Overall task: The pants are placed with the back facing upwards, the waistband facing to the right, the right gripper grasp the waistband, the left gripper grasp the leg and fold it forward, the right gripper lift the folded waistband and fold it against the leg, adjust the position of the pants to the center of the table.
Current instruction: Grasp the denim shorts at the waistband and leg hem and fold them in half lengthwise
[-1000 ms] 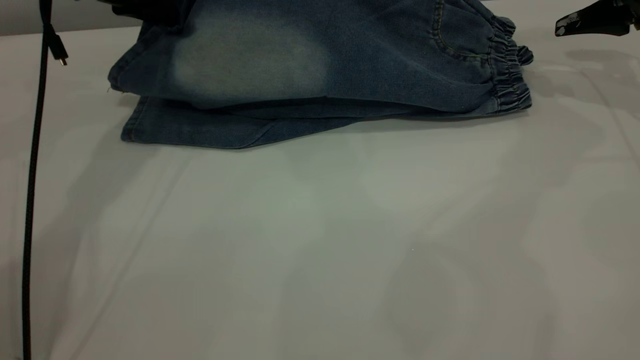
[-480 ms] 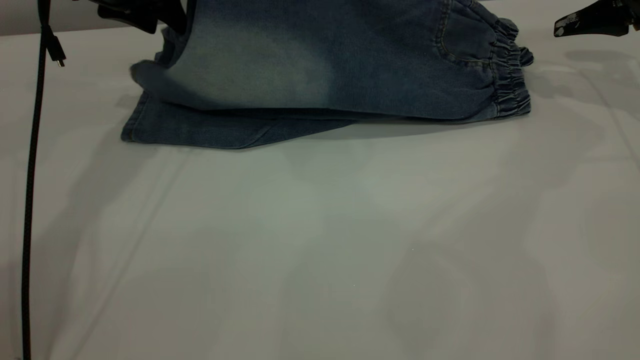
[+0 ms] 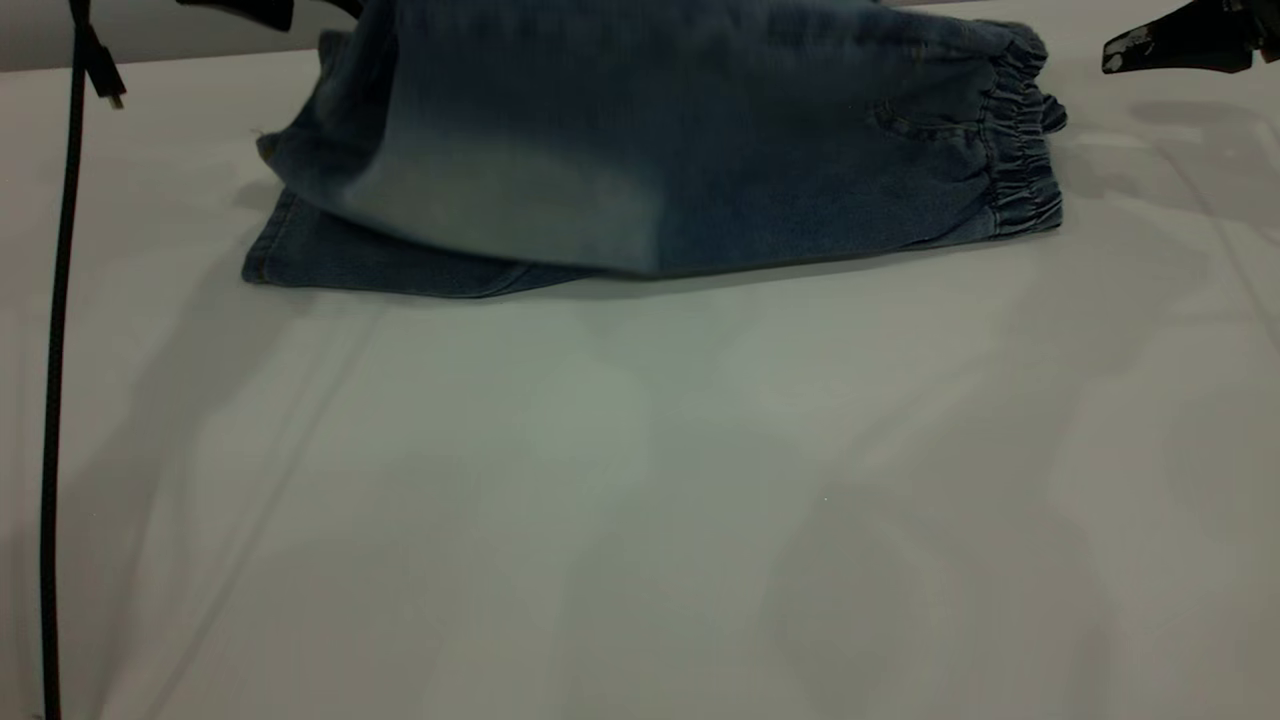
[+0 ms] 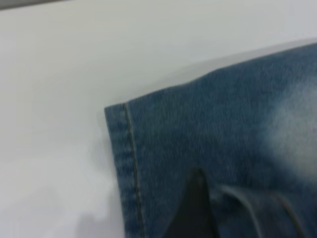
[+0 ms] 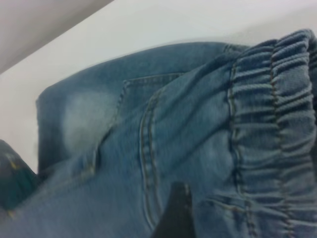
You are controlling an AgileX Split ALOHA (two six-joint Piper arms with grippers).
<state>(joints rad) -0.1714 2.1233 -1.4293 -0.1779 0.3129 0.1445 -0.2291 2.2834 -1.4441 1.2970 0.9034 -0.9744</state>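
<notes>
A bare white table (image 3: 640,500) fills the exterior view's foreground, a black cable (image 3: 60,350) hanging at far left. Beyond lie the denim pants (image 3: 650,180), upper layer raised at upper left, elastic waistband (image 3: 1020,150) at right. The left gripper (image 3: 240,10) shows at top left, the right gripper (image 3: 1170,45) at top right, apart from the waistband; neither's grip can be told. Only the left wrist view shows the stitched leg hem (image 4: 129,163); only the right wrist view, a back pocket (image 5: 148,148).

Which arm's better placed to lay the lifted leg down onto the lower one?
Left. Its gripper is at the raised leg hem of the jeans, apparently gripping it. The right gripper hangs beyond the waistband, off the denim.
</notes>
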